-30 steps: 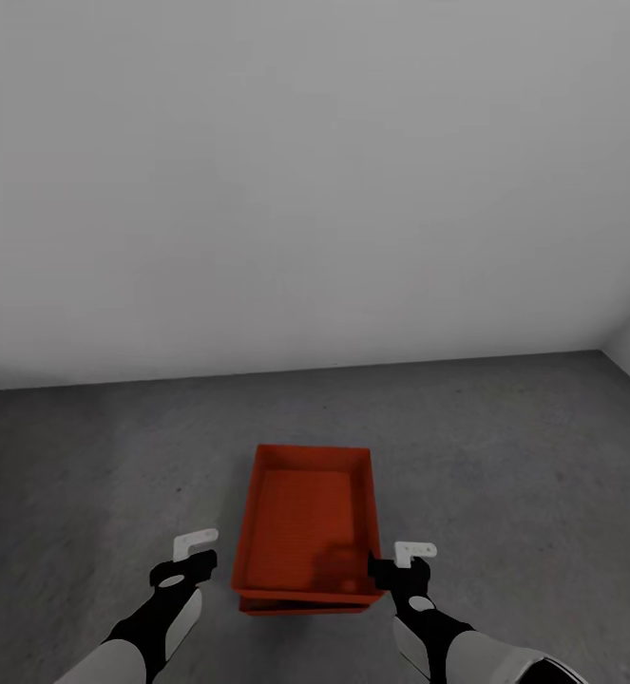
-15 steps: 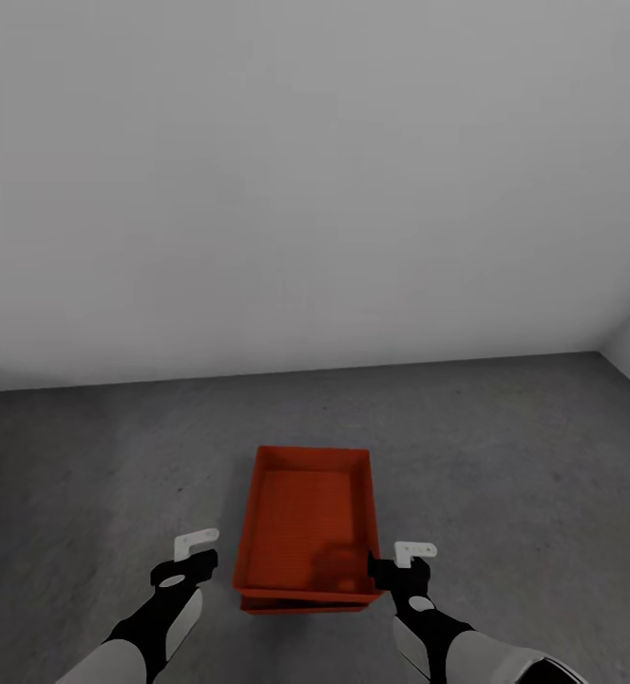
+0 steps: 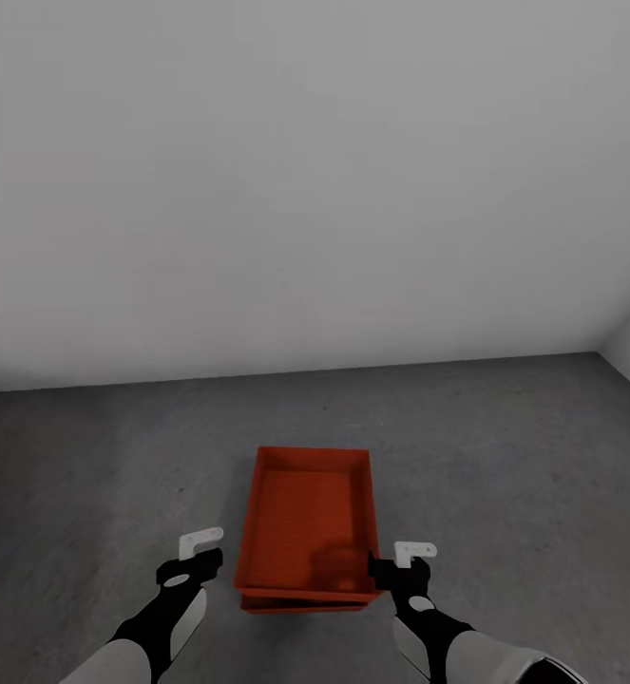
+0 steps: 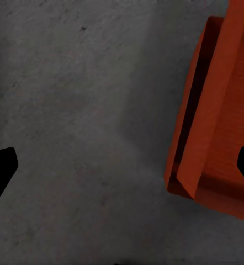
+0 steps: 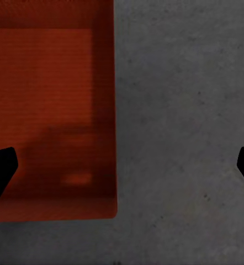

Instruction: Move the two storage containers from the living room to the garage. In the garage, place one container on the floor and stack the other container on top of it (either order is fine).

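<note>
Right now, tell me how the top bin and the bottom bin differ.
The top bin rests on the bottom bin, which sits on the grey floor. The top bin's open inside is fully visible from the head view; the bottom bin shows there as a thin strip under its near edge. In the left wrist view the top bin sits slightly skewed over the bottom bin. Both are orange-red, rectangular and lidless.

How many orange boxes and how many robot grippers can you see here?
Orange-red storage containers: 2, top container stacked on the bottom container, on the grey floor.
Grippers: 2, left gripper and right gripper, jaws open, holding nothing.
Total: 4
</note>
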Motion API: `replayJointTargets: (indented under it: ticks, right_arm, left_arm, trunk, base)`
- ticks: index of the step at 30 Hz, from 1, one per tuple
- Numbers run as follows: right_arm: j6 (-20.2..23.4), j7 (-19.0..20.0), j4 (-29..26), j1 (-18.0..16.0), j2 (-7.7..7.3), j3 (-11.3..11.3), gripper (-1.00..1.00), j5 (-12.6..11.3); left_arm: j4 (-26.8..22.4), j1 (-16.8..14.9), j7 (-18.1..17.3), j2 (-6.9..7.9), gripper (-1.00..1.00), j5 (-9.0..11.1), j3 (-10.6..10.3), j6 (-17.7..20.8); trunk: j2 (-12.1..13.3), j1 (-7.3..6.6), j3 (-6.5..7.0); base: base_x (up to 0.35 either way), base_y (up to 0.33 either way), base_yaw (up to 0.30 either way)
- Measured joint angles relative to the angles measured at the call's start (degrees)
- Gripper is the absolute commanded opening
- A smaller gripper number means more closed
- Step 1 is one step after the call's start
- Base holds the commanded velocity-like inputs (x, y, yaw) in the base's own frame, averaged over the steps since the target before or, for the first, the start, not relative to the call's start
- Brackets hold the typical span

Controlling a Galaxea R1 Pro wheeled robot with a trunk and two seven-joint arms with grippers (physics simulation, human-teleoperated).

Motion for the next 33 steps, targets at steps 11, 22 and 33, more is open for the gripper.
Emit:
replayJointTargets:
  ticks: [11, 22, 33]
  right_arm:
    - [0.0, 0.0, 0.0, 0.0, 0.0, 0.0, 1.0, -0.1]
    - [0.0, 0.0, 0.0, 0.0, 0.0, 0.0, 1.0, -0.1]
    - [0.0, 0.0, 0.1, 0.0, -0.03, 0.0, 1.0, -0.1]
  left_arm:
    - [0.2, 0.0, 0.5, -2.12, 1.0, 0.1, 0.0, 0.5]
    - [0.6, 0.0, 0.1, -2.45, 1.0, 0.0, 0.0, 0.9]
    - [1.1, 0.0, -0.1, -2.28, 1.0, 0.1, -0.2, 0.9]
  trunk:
    - [0.0, 0.03, 0.0]
    - [0.0, 0.04, 0.0]
    - [0.0, 0.04, 0.0]
  base:
    - [-0.194, 0.0, 0.0]
    - [-0.342, 0.0, 0.0]
    - [-0.345, 0.0, 0.0]
